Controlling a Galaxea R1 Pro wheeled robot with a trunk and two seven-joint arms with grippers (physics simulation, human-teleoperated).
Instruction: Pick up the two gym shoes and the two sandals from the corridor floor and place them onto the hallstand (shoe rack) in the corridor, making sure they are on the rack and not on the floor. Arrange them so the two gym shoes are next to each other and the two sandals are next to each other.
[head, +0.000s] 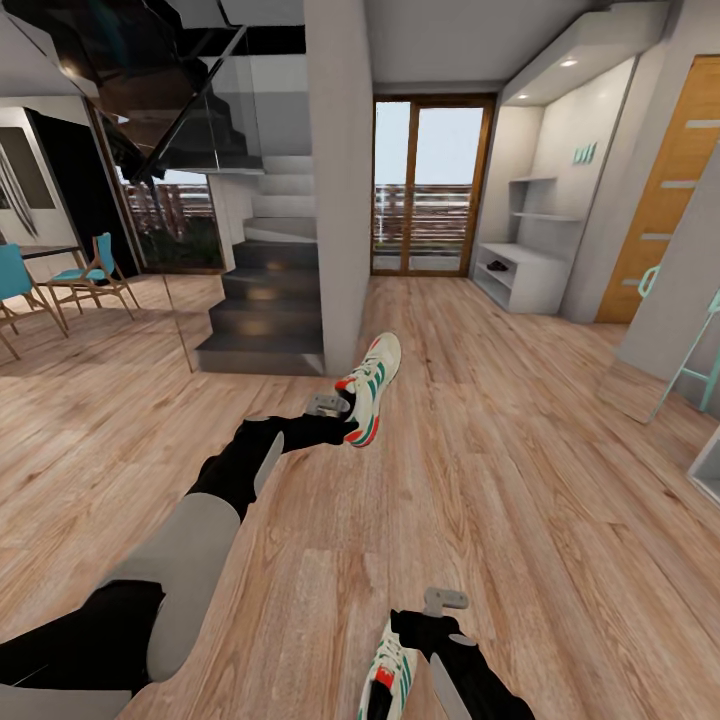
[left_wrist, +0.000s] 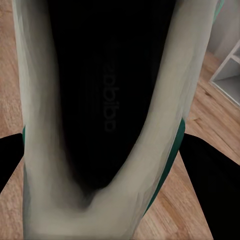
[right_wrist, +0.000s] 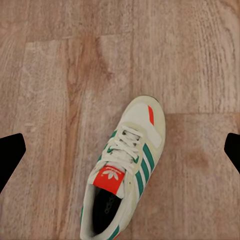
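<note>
Above the corridor floor (head: 520, 440), left pincer (head: 345, 415) grips one gym shoe (head: 372, 388); second shoe (right_wrist: 125, 170) lies below the spread right pincer (head: 440, 625).

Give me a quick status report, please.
Left gripper shut on one gym shoe, held off the floor. Right gripper open above second gym shoe on corridor floor. Hallstand ahead, path clear.
</note>
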